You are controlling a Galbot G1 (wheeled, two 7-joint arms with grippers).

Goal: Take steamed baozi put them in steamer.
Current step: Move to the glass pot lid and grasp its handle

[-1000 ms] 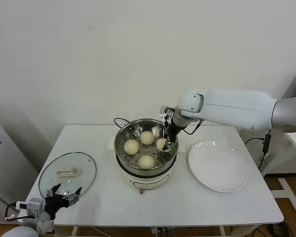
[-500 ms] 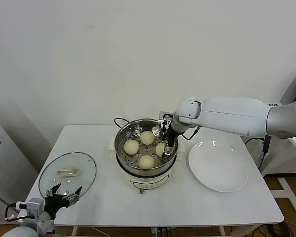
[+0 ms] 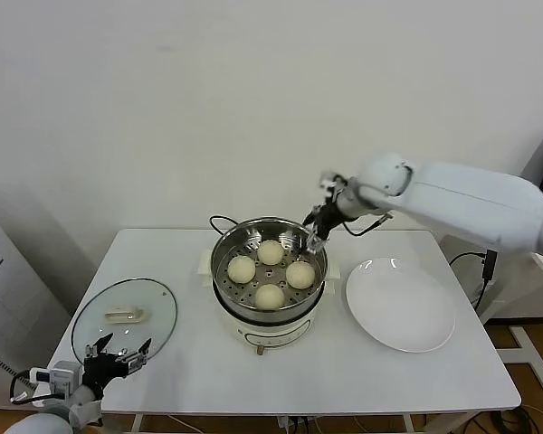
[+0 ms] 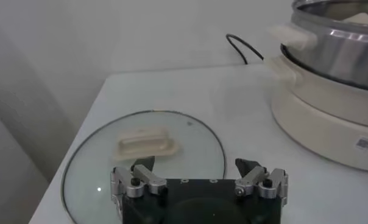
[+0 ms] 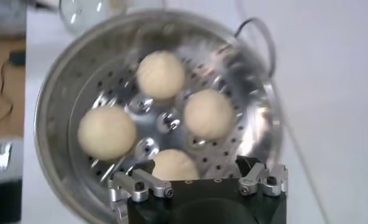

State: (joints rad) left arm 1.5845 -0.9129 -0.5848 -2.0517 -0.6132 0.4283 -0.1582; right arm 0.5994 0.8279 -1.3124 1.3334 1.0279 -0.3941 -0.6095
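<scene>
Your right gripper [image 3: 313, 238] is wide open, holding nothing, above the steamer [image 3: 224, 250] rim mid-frame; four buns [image 3: 270, 296] sit inside.

Your left gripper [image 3: 118, 353] waits open at lower left.

Your landmark: steamer [image 3: 268, 249], mid surface [image 3: 344, 371]. Four baozi [image 3: 270, 271] inside it. Lid [image 3: 125, 316] left of steamer, plate [image 3: 400, 305] right. Right tool [image 3: 315, 237] above steamer's right rim; left tool [image 3: 116, 360] just before lid.
</scene>
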